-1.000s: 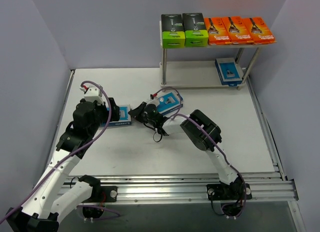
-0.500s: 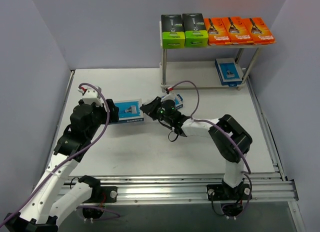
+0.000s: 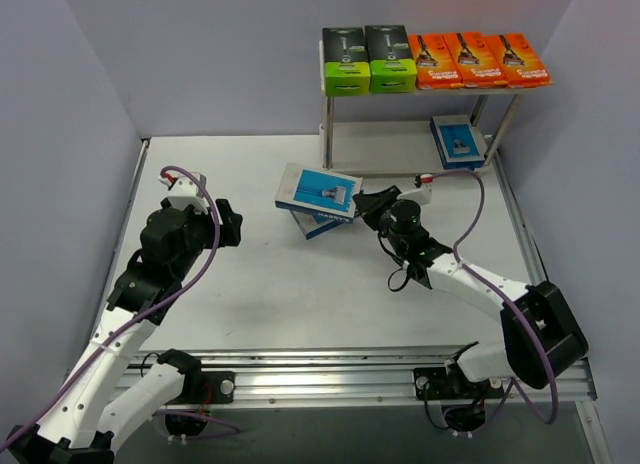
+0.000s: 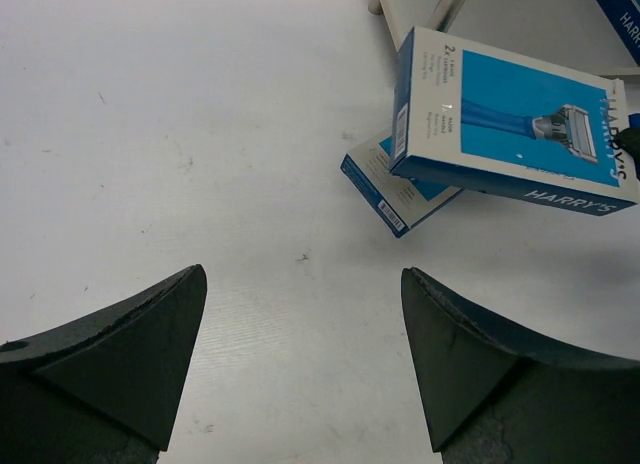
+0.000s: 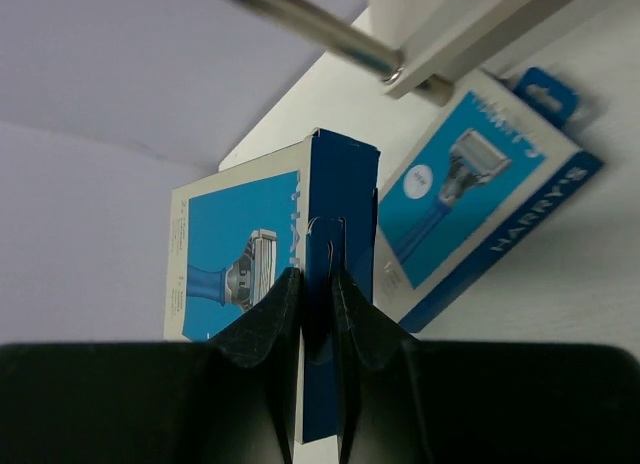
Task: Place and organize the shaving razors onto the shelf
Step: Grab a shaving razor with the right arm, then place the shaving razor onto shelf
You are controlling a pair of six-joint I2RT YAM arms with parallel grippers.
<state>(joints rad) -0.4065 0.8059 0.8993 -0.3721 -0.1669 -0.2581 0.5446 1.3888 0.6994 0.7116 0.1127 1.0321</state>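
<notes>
Right claw (image 5: 318,284) grips one blue pack (image 5: 235,254) of three.

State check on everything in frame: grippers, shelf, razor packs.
Left gripper: open, empty, above the table.
Right gripper: shut, holding a pack by its edge.
Shelf: upright, two boards.
Held blue pack: lifted, tilted, over another pack.
Second blue pack: flat on the table, not gripped.
Third blue pack: on the lower board.
Black-and-green packs: two, top board, left end.
Orange packs: three, top board, right end.
</notes>
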